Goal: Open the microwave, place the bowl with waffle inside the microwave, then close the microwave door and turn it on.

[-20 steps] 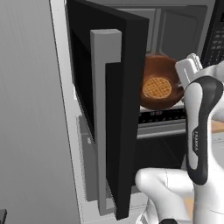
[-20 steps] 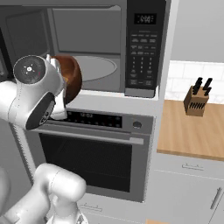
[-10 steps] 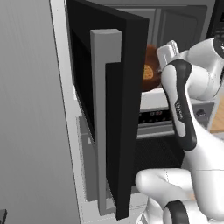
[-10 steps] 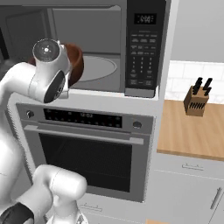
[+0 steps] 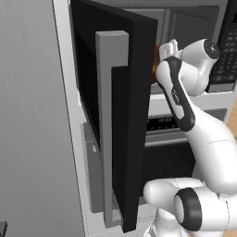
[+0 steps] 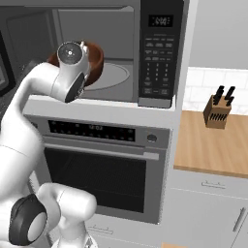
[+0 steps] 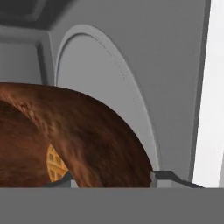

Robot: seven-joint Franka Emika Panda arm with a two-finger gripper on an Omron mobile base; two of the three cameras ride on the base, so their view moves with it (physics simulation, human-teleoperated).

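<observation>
Bowl with waffle (image 6: pixel 95 60) has travelled from in front of the oven up into the microwave (image 6: pixel 116 48) cavity, at the turntable's (image 7: pixel 105 87) 9 o'clock edge. Gripper (image 7: pixel 111 179) jaws half-spread, clamped across the bowl rim. Microwave door (image 5: pixel 115 115) stands open. Next: lower, release.

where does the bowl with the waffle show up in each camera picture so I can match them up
Left base view: the bowl with waffle is a brown sliver at upper centre, between the microwave door and the arm.
Right base view: upper left, behind the wrist, at the cavity mouth.
Hand view: lower left, between the fingertips.
Shared landmark: the round turntable.
</observation>
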